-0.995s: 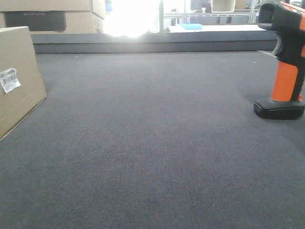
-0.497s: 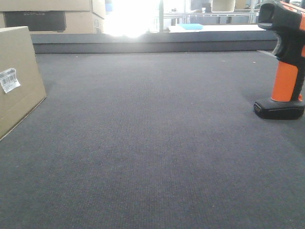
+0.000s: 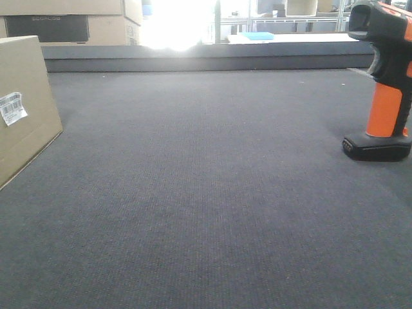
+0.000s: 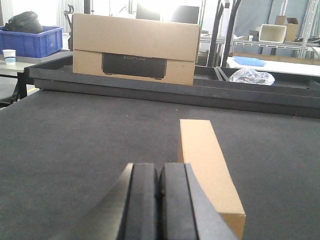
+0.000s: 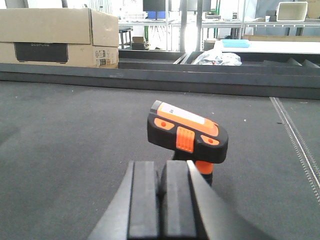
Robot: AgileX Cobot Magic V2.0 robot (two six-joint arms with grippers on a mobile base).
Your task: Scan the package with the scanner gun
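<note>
The package, a plain tan box with a small white barcode label, stands at the left edge of the front view. In the left wrist view the package lies just ahead and right of my left gripper, which is shut and empty. The scanner gun, black with an orange handle, stands upright on its flat base at the far right. The right wrist view shows the scanner gun from behind, just beyond my right gripper, also shut with nothing in it.
Dark grey fabric covers the table, which ends at a raised dark back rail. Stacked cardboard boxes with a dark printed panel sit behind the rail at left. A blue crate and shelving stand farther back.
</note>
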